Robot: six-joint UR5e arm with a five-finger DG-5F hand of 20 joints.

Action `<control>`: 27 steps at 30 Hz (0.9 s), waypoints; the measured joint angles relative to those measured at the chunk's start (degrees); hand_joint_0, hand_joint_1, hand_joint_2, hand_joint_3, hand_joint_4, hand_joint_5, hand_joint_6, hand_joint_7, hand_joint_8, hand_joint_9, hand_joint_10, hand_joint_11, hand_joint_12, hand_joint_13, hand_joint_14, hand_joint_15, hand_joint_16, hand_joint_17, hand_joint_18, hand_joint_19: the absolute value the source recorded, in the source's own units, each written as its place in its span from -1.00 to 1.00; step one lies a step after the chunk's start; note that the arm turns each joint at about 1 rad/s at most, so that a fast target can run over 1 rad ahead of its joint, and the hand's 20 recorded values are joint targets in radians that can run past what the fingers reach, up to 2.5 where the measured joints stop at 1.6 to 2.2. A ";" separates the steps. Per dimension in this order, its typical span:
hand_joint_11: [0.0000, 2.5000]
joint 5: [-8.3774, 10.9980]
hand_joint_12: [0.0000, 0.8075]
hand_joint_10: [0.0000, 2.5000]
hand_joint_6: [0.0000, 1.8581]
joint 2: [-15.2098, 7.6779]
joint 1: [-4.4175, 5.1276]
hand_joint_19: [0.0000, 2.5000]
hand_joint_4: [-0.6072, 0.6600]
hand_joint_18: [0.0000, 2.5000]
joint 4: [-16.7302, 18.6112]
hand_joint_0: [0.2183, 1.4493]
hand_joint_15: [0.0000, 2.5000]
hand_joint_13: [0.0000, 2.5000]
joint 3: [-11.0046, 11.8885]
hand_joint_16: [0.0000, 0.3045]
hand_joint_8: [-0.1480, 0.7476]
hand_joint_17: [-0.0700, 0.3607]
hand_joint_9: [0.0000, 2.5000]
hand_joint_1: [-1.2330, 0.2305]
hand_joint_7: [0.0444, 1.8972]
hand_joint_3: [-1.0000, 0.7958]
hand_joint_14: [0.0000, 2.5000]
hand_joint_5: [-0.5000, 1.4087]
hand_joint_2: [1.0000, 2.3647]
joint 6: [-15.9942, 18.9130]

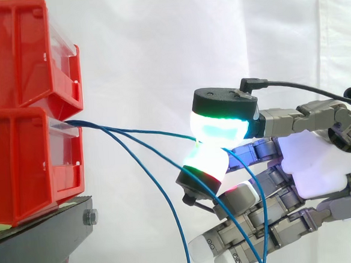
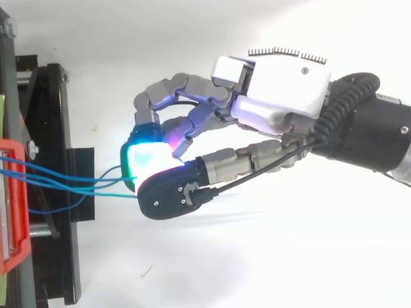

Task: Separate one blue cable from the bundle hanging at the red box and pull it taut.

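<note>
Pinching one blue cable [image 1: 145, 132] between two glowing pads [image 1: 220, 128], remaining fingers loosely curled, the hand [image 1: 322, 157] sits beside the lower red bin [image 1: 27, 166]. The cable runs near-straight from the bin's front, while the other blue cables [image 1: 162, 198] sag below.

Nothing written can be read from where I stand: no label, number or sign. The clear plastic strips [image 1: 65, 128] fronting the stacked red plastic bins [image 1: 14, 64] show no legible print.
</note>
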 measured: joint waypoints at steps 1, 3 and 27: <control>0.23 0.01 -0.28 -1.00 0.01 0.00 0.00 -0.86 -0.48 -0.61 0.00 -0.26 -0.69 -0.51 0.00 -0.79 0.04 -0.35 -0.23 -0.36 0.37 0.05 -0.99 -0.67 -0.96 0.00; 0.22 0.02 -0.27 -1.00 0.01 0.00 0.00 -0.86 -0.48 -0.61 0.00 -0.26 -0.68 -0.51 0.00 -0.79 0.04 -0.35 -0.23 -0.36 0.38 0.04 -0.99 -0.67 -0.96 0.00; 0.25 0.20 -0.24 -0.47 0.01 0.00 0.03 -0.85 -0.44 -0.59 1.26 -0.26 -0.63 -0.46 -0.72 -0.79 -0.02 -0.34 -0.15 -0.34 0.38 0.02 -0.99 -0.68 -0.96 -0.09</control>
